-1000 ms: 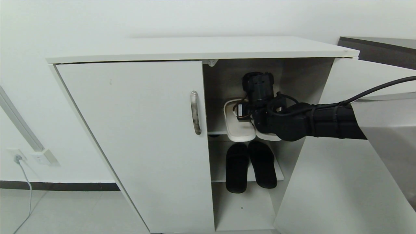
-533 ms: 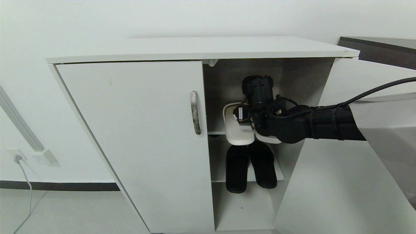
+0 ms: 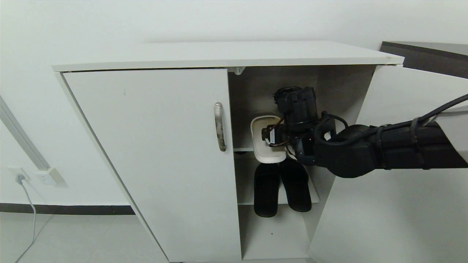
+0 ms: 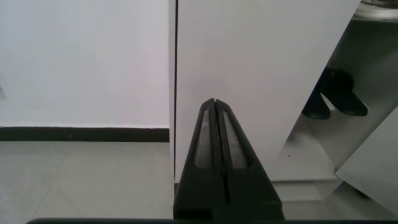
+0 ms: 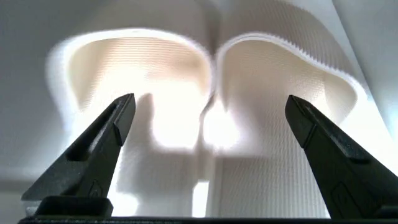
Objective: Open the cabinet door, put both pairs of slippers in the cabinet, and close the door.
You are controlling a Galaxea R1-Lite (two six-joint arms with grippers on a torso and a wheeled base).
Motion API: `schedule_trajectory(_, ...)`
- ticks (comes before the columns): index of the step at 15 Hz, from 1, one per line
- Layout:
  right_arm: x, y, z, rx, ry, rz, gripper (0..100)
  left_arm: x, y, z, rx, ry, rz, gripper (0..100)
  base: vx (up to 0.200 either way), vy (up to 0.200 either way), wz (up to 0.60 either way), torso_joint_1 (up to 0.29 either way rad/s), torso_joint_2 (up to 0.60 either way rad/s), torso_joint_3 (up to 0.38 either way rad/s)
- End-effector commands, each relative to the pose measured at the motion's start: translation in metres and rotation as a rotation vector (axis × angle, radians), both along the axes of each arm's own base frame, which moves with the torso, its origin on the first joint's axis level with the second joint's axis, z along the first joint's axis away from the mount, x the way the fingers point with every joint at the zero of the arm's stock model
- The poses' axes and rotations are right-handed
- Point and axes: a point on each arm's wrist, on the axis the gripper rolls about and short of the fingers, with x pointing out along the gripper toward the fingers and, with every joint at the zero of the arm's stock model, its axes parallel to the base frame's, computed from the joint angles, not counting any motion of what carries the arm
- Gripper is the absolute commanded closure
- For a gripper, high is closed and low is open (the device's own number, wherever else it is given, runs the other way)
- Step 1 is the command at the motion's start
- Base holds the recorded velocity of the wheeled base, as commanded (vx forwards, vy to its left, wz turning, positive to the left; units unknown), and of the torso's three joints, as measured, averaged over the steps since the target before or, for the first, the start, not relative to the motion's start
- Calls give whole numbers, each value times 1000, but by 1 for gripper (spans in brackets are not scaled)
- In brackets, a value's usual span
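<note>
White slippers [image 3: 268,156], ribbed and side by side, sit between wide-open fingers of the right end effector [image 5: 209,102].

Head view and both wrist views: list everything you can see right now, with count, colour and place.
cabinet: 1, white, against the wall
left door: 1, white, shut
handle: 1, metal, upright at the left door's inner edge
right door: 1, white, swung open
white slippers: 1 pair, on the upper shelf, heels over its front edge
black slippers: 1 pair, side by side on the shelf below, heels overhanging
wall socket: 1, white, low on the wall left of the cabinet, cable plugged in
right gripper: 1, black, open, inside the cabinet at the white slippers
left gripper: 1, black, shut, low in front of the left door
</note>
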Motion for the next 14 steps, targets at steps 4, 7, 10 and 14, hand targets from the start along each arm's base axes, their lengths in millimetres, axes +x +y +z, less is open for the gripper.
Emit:
schedule_trajectory(4,-72,-13,15,39,-44,123,0,0,0,0,0,1,1,100,0,0,0,0,0,0)
schedule_trajectory(7,-100,-27,6,43,-26,212,0,0,0,0,-2,1,-1,100,0,0,0,0,0,0)
schedule_trajectory(10,-113,-35,-9,46,12,285,100,0,0,0,-2,1,-1,100,0,0,0,0,0,0)
schedule_trajectory(14,-105,-32,-42,21,38,280,100,0,0,0,-3,1,-1,100,0,0,0,0,0,0)
